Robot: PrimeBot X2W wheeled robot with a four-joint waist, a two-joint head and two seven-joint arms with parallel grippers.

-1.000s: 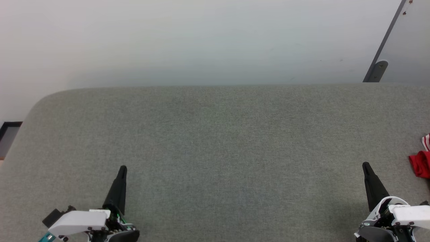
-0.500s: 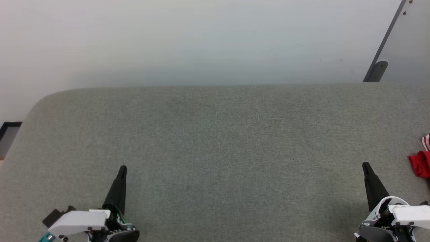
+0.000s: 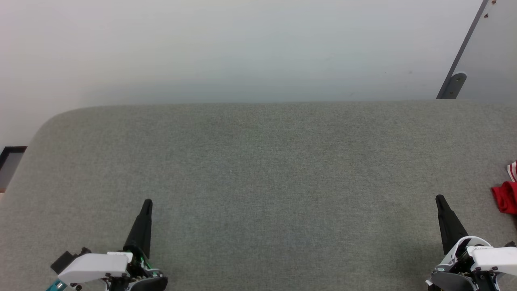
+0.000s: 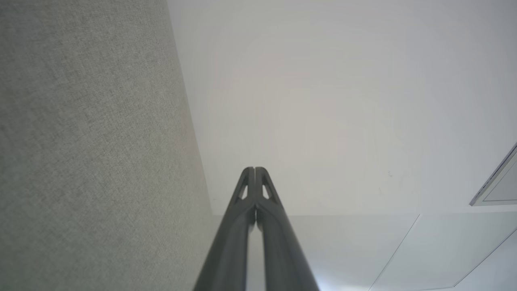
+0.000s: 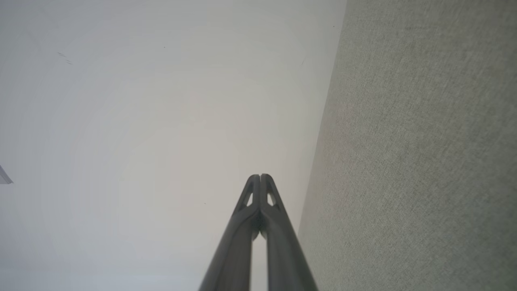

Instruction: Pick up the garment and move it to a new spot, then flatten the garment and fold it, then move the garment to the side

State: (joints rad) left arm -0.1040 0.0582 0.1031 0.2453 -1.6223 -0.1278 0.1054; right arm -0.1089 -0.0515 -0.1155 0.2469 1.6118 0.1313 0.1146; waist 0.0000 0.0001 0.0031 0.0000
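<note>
Jaws, L: left gripper [image 3: 147, 201] has both fingers pressed tog., tips meeting, nothing held; left wrist view shows just a thin slit lower down betw. them.
Jaws, R: right gripper [image 3: 439, 198] is the same, tips meeting, nothing held.
Pose: L at lower left of head view, R at lower right, well apart, fingers pointing away from robot over the surface; neither touches it.
Surface: grey fabric top [image 3: 258, 173], rounded far-left corner; runs along one side of each wrist view.
Garment: garment [image 3: 505, 197], a red bunch w/ a bit of red-and-white striped trim above it, lies on the fabric at the far right edge of head view, cut off by the frame. It is near R gripper, off to its right, not touching; well apart from L.
In between: bare grey fabric betw. R fingers and the red cloth.
Beyond: pale wall [image 3: 242, 48] behind the far edge; slanted grey bar [image 3: 455, 83] upper right; dark frame [image 3: 9, 155] at left edge.
</note>
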